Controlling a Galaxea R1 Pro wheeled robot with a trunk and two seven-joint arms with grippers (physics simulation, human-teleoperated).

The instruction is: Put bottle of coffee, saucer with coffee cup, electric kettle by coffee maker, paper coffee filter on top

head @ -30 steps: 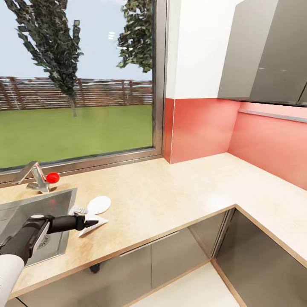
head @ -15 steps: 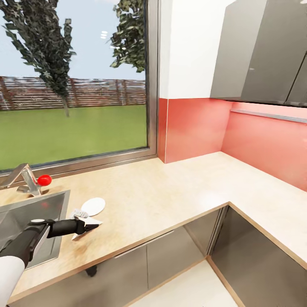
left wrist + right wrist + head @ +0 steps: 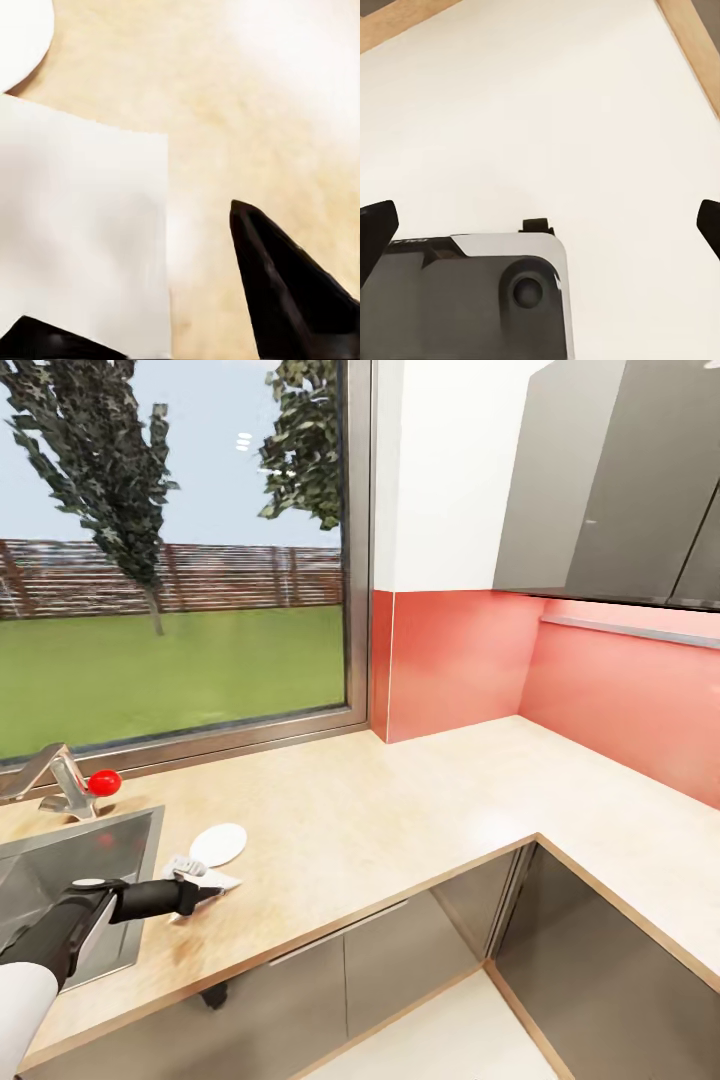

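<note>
The white paper coffee filter (image 3: 222,878) lies flat on the light-wood kitchen countertop (image 3: 400,810), just right of the sink. My left gripper (image 3: 207,894) is low over it and open. In the left wrist view the filter (image 3: 82,225) spreads between the gripper's (image 3: 135,262) two black fingers (image 3: 289,296), one of them partly under its edge. The white saucer (image 3: 218,844) (image 3: 19,37) rests just beyond the filter. Beside it is a small white-grey object (image 3: 181,864), too small to identify. My right gripper (image 3: 540,225) hangs open over the white floor.
The steel sink (image 3: 60,860) and its tap with a red knob (image 3: 103,782) sit at the left. The countertop turns a corner to the right under red wall panels. A thin grey shelf (image 3: 620,630) runs below grey wall cabinets (image 3: 610,480). Grey cabinet fronts (image 3: 400,950) are below.
The view swung slightly right early on, then held. My left gripper dipped a little toward the counter, and less of the filter now shows past the fingertips.
</note>
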